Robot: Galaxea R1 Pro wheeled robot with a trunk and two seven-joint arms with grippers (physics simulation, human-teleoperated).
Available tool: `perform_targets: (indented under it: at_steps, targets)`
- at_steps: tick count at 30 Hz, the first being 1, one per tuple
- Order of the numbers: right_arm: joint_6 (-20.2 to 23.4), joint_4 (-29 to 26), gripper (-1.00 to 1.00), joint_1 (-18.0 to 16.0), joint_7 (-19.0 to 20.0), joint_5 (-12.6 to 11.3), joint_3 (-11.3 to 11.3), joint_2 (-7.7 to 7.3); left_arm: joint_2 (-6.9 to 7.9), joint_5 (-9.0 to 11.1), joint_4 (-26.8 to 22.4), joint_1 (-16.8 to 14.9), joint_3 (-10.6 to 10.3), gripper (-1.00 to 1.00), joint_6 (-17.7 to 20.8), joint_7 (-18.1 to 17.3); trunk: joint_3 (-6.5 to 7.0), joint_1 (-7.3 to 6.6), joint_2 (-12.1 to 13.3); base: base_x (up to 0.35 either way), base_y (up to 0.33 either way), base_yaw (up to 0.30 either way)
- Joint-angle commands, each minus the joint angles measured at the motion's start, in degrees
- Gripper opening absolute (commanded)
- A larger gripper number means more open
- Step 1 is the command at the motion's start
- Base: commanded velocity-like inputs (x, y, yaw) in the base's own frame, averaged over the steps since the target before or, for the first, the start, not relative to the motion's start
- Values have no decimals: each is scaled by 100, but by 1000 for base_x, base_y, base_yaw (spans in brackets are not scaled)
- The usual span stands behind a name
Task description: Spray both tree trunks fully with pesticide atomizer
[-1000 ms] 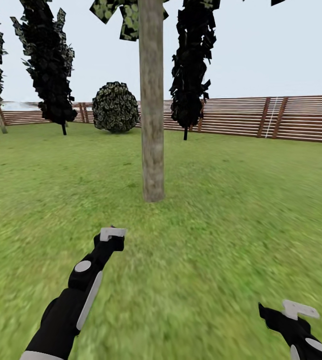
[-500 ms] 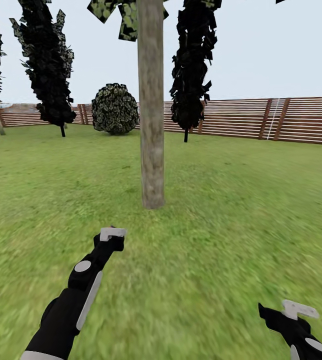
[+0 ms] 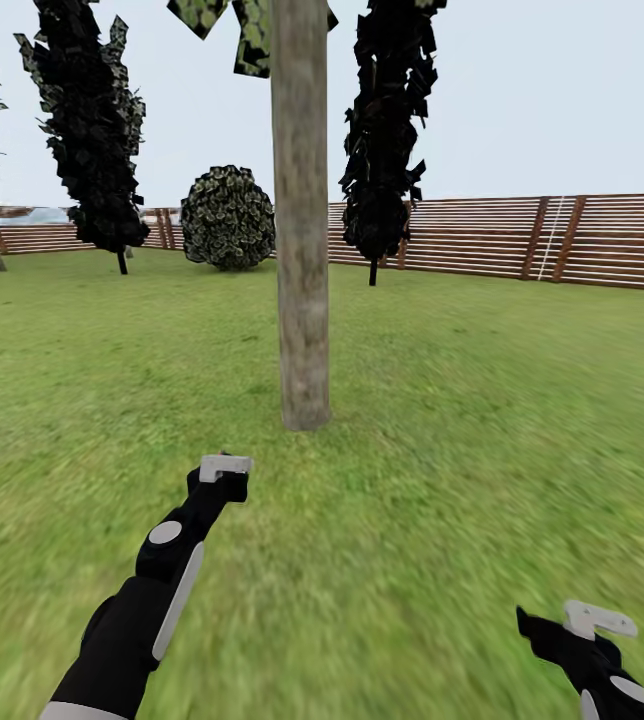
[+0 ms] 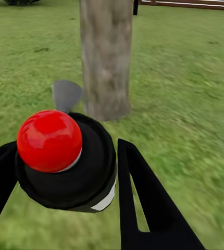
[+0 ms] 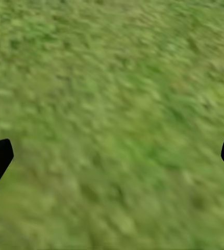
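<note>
The pesticide atomizer (image 4: 70, 177), a black body with a red ball top and a grey nozzle, sits between the fingers of my left gripper (image 4: 65, 148), which is shut on it. Its nozzle points toward a tree trunk (image 4: 107, 52) close ahead. In the head view that mottled grey-brown trunk (image 3: 302, 250) rises straight from the lawn, with my left gripper (image 3: 224, 470) held a short way before its base. At the lower right my right gripper (image 3: 597, 620) hangs open over grass (image 5: 114, 153), holding nothing.
A brown slat fence (image 3: 582, 240) borders the lawn at the back. Two dark narrow trees (image 3: 387, 130) and a round bush (image 3: 229, 217) stand near it. Open grass lies on both sides of the trunk.
The whole view has moved closer to the trunk, whose base now sits lower in the picture. Both arms keep the same pose.
</note>
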Motion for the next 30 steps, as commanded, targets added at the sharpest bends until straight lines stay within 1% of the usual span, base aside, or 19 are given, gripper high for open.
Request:
perform_targets:
  at_steps: [1, 9, 20, 26, 30]
  targets:
    - [0, 0, 100, 0, 0, 0, 0, 0, 0, -1, 0, 0, 0, -100, 0, 1, 0, 0, 0, 336, 0, 0]
    - [0, -7, 100, 0, 0, 4, -5, 0, 0, -1, 0, 0, 0, -100, 0, 1, 0, 0, 0, 337, 51, 29]
    - [0, -6, 100, 0, 0, 8, -5, 0, -2, -1, 0, 0, -1, -100, 0, 1, 0, 0, 0, 337, 71, 232]
    - [0, -6, 100, 0, 0, 6, -8, 0, -3, -1, 0, 0, 0, -100, 0, 1, 0, 0, 0, 321, 56, 33]
    - [0, -3, 100, 0, 0, 3, -9, 0, -1, -1, 0, 0, -2, -100, 0, 1, 0, 0, 0, 104, 11, 4]
